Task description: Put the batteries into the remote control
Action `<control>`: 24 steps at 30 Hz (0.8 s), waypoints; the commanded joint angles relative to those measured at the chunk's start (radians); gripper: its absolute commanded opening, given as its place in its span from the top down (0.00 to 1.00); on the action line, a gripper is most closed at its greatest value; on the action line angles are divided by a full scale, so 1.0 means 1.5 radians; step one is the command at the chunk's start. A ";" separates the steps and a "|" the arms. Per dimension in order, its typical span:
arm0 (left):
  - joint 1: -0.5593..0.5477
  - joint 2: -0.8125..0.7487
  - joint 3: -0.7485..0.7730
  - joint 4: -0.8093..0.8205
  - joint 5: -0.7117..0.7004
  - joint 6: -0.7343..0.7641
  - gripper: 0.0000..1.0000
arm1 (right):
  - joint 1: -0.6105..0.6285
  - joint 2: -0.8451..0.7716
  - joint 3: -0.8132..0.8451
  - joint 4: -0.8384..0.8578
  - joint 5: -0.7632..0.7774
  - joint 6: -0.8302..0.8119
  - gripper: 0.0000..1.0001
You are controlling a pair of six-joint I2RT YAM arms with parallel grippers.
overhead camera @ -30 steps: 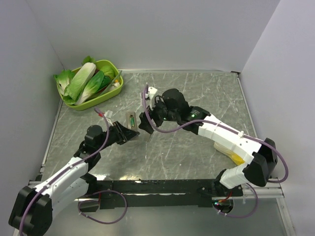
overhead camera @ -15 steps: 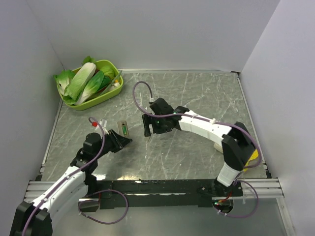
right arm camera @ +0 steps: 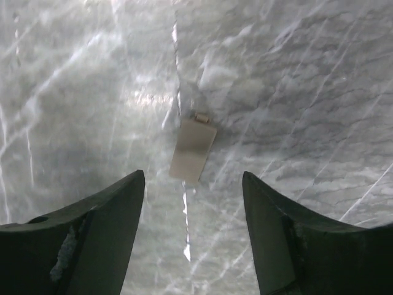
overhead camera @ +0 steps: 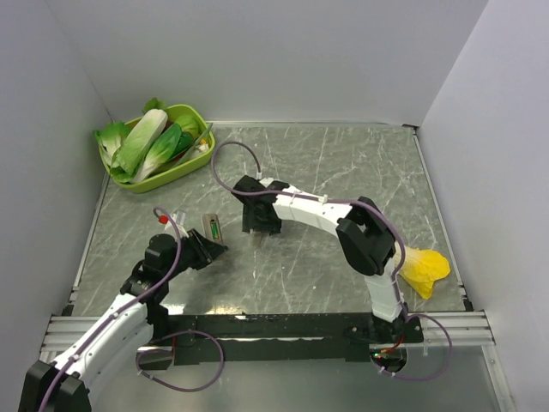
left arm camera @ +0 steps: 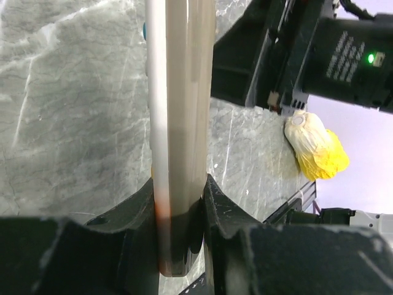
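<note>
A: Where is the remote?

B: It is clamped at one end in the jaws of the left arm, on the near-left part of the table. A green battery shows in its open back. It has moved left since a second ago.

A: Is there any writing?

B: There is white print on the right arm, on its black housing, too blurred to read.

A: And that arm's jaws?

B: They are apart, narrower than before, and pointing down over a small pale cover lying on the table. The arm has swung left, uncovering a yellow lump.

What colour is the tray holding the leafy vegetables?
The tray is lime green, clearest in the top external view.
</note>
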 commanded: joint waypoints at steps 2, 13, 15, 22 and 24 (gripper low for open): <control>-0.012 -0.018 0.022 0.000 -0.020 0.023 0.99 | 0.002 0.046 0.075 -0.078 0.056 0.081 0.34; -0.027 -0.023 0.030 -0.004 -0.030 0.032 0.99 | 0.001 0.130 0.139 -0.121 0.075 0.114 0.45; -0.028 -0.024 0.030 -0.003 -0.028 0.033 0.99 | 0.000 0.135 0.135 -0.123 0.075 0.118 0.47; -0.029 -0.017 0.026 0.025 -0.004 0.037 0.99 | 0.001 0.117 0.100 -0.086 0.081 0.091 0.68; -0.029 -0.013 0.022 0.052 0.017 0.039 0.99 | 0.001 0.102 0.090 -0.077 0.091 0.073 0.80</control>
